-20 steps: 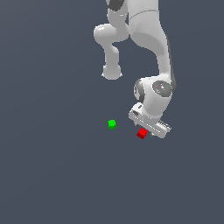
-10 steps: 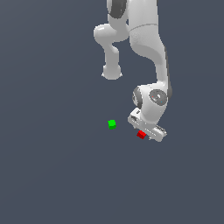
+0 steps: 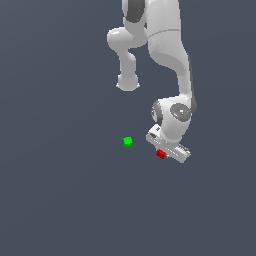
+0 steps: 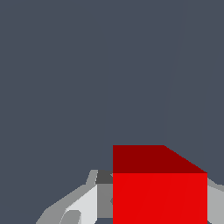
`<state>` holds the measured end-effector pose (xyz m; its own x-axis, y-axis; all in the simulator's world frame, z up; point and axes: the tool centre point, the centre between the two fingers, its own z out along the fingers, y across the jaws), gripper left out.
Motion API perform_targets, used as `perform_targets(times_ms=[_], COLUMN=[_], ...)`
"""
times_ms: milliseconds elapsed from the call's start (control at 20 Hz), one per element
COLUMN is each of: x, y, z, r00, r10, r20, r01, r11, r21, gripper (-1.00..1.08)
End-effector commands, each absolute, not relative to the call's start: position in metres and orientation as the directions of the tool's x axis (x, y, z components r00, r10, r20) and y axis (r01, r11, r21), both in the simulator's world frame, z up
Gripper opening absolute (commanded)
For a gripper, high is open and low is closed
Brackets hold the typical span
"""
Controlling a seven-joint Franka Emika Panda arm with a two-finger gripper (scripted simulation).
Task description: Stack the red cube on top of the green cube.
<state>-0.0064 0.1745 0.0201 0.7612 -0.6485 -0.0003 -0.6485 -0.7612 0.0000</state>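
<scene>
Near the exterior view's middle, the tiny plain bright green cube (image 3: 128,142) sits alone on the flat dark grey-blue floor (image 3: 60,200), with bare floor all around it. A little way to the exterior view's right of it, and slightly lower in that view, the tiny bright red cube (image 3: 161,154) peeks out from under the white gripper (image 3: 167,152) of the glossy white robot arm (image 3: 167,55), which bends down from the top of the scene. The two cubes are near each other but clearly apart. The gripper's pale bar lies tilted right over the red cube, covering part of it. In the wrist view the red cube (image 4: 159,188) fills the space between the light grey fingers (image 4: 83,203), one showing on each side of it and close against its faces, so the gripper looks closed to the cube's width and gripping it. Whether the red cube rests on the floor or is lifted off it, I cannot tell.
</scene>
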Motion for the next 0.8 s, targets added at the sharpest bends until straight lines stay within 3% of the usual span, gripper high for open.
perform_targets(times_ms=[0,400,750], x=[-0.006,-0.007,-0.008], y=[0.174,0.174,0.174], z=[0.02,0.028,0.065], r00=[0.761,0.761,0.761], r10=[-0.649,-0.649,-0.649], r20=[0.0,0.0,0.0], r01=[-0.649,-0.649,-0.649], r11=[-0.761,-0.761,-0.761], r21=[0.0,0.0,0.0], gripper=[-1.0,-1.0,-1.0])
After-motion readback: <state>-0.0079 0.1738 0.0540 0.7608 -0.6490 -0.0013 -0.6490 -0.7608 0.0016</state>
